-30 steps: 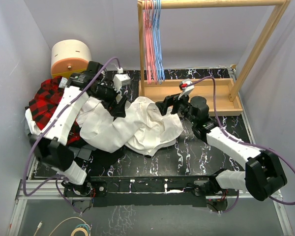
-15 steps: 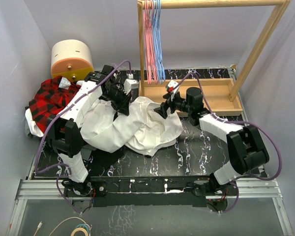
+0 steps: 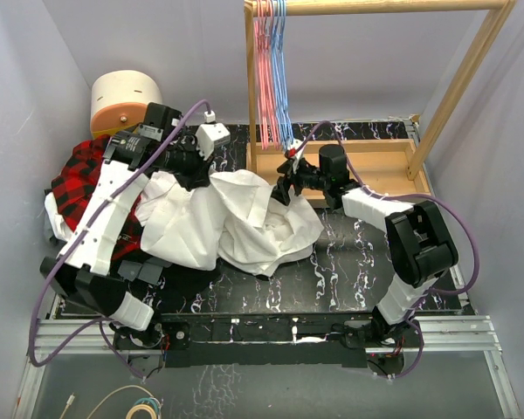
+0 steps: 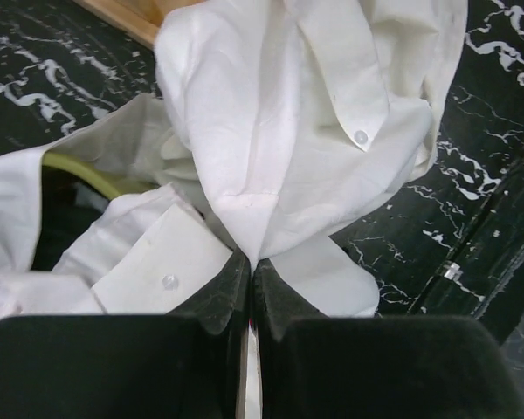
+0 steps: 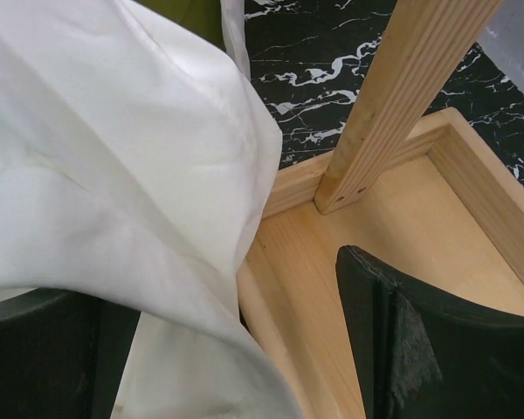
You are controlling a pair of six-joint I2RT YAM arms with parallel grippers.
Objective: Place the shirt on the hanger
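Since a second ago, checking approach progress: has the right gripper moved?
Yes. The right gripper shifted left, nearer the wooden rack's corner post, at the edge of the shirt.

The shirt is plain white. The table is black with white marble veining. At its far left corner lies a red-and-black plaid garment, beside a cream drum with an orange face. The pale wooden rack carries pink-red hangers and light-blue hangers. The cables are purple.
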